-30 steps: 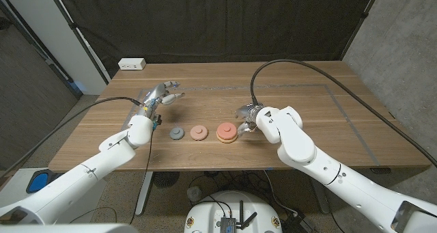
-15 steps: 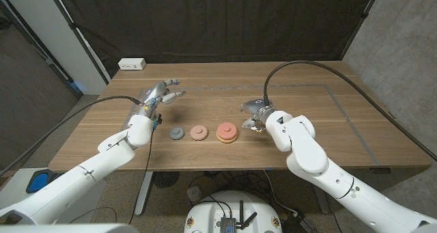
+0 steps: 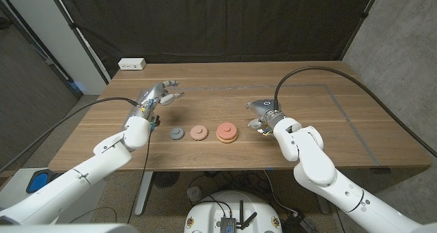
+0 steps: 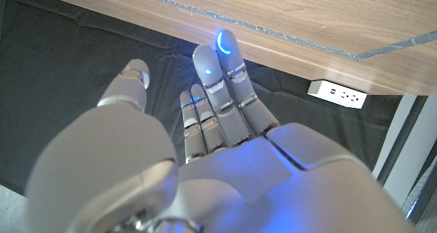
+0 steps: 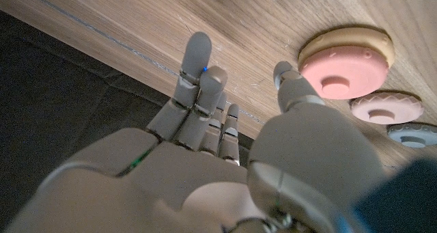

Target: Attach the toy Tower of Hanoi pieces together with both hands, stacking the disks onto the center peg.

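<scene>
Head view, left to right: white power strip (image 3: pixel 132 64) at the desk's (image 3: pixel 307 76) far left corner; left hand (image 3: pixel 158 96) raised over the left part of the desk, fingers spread, holding nothing. Nearer the front edge sit three pieces in a row, apart from each other: small grey disk (image 3: pixel 177 133), pink disk (image 3: pixel 199 132), then a larger salmon disk on a tan base (image 3: pixel 227 132). Right hand (image 3: pixel 263 114) is just beside the stack on its right, not touching it, fingers loosely spread and empty. Left wrist view adds the left hand's (image 4: pixel 205 158) fingers (image 4: pixel 222 69) extended side by side with blue lights at the tips, thumb apart, and the power strip (image 4: pixel 334 93) beyond. Right wrist view shows the right hand (image 5: pixel 225 158) with fingers straight, thumb toward the salmon stack (image 5: pixel 345 59), pink disk (image 5: pixel 382 108) and grey disk (image 5: pixel 415 134) beyond. Bare wood lies behind the row and to the right of the right hand.
</scene>
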You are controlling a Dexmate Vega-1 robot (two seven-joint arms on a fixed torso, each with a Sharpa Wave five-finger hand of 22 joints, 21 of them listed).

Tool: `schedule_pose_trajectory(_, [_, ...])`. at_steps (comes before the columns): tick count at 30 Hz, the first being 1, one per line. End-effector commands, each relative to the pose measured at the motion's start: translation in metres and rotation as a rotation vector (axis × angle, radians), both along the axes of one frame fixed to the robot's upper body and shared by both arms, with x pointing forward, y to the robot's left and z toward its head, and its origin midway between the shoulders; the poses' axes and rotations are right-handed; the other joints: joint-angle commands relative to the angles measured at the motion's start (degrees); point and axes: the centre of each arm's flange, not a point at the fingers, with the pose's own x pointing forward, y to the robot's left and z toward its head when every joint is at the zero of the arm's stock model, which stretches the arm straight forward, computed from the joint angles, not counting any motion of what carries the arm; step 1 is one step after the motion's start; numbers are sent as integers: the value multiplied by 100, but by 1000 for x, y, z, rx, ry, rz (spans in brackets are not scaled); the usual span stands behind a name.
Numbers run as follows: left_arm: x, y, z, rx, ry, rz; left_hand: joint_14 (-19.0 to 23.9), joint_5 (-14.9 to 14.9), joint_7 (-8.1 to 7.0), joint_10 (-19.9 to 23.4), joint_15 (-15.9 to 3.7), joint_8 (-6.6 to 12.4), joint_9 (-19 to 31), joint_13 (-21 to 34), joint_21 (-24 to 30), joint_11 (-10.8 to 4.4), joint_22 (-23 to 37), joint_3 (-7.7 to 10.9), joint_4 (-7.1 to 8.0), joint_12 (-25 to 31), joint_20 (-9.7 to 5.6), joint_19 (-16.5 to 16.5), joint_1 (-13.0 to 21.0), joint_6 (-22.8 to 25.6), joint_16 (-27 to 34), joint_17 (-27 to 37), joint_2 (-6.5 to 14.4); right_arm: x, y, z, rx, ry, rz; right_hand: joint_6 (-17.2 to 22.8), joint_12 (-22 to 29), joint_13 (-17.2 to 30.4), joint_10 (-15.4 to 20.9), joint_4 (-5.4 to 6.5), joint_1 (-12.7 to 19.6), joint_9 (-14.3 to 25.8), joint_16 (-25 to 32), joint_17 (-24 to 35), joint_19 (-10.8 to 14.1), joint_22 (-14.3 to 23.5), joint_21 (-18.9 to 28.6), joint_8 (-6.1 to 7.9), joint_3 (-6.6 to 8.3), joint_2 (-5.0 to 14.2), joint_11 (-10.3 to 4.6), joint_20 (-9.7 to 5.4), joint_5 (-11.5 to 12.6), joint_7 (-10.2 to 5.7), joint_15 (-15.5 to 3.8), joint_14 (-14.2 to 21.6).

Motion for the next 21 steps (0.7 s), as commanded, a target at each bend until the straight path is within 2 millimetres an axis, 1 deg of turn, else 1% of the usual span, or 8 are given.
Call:
schedule_pose_trajectory(1, [0,-3,0,-10,3,-23,-36,45,11,-14,-433,-20,16,11,45,34,-1,44,4,-23,-735,-36,-54,-31,18,13,-13,-4,-25,-3,68,-94,-48,106,28,34,31,-7,60,9,22,52,50,33,50,32,-24,-3,-82,-527,-6,-53,-365,56])
schedule_pose_trajectory(5, [-1,-4,3,-4,-2,-12,-34,46,16,-13,-433,-20,16,12,54,32,-9,47,4,-19,-740,-40,-54,-39,24,15,-15,-5,-31,-5,70,-102,-61,72,27,46,42,-4,69,6,8,51,43,27,51,10,-21,-1,-88,-526,-5,-91,-365,50])
schedule_pose_trajectory(11, [-1,-4,4,-8,-3,-6,-35,47,20,-20,-433,-19,16,15,70,31,-31,51,3,-17,-745,-40,-54,-46,32,15,-18,-4,-42,-8,92,-117,-68,67,39,60,88,-4,80,2,-7,50,35,22,51,-2,-21,-3,-117,-525,-5,-101,-366,47])
schedule_pose_trajectory(17, [1,-6,4,-7,4,0,-35,50,17,-12,-433,-19,15,17,89,43,-39,56,1,-10,-740,-45,-50,-54,38,14,-20,-1,-57,-11,124,-121,-79,93,46,71,118,-11,104,-1,-39,23,39,21,57,1,-17,-3,-119,-527,-4,-112,-367,23])
schedule_pose_trajectory(18, [1,-6,4,-8,3,0,-37,50,22,-21,-433,-18,15,17,91,45,-42,57,1,-13,-740,-44,-49,-55,38,13,-20,-1,-59,-12,124,-122,-84,93,50,75,133,-12,111,-2,-16,46,43,21,61,-2,-17,-2,-129,-527,-4,-127,-367,51])
schedule_pose_trajectory(20, [1,-7,5,-6,3,3,-36,51,19,-21,-433,-18,15,18,98,56,-44,59,0,-11,-743,-47,-48,-58,41,13,-20,-1,-62,-12,127,-121,-92,107,59,86,172,-11,128,-4,-6,58,47,18,66,-4,-16,1,-151,-526,-3,-240,-366,73])
schedule_pose_trajectory(21, [1,-7,5,-2,1,3,-37,52,20,-25,-433,-19,15,18,100,67,-46,60,0,-13,-741,-48,-47,-59,40,12,-21,-1,-64,-12,129,-126,-92,113,62,89,187,-9,130,-4,-1,66,46,15,66,-4,-15,5,-170,-526,-3,-260,-366,82])
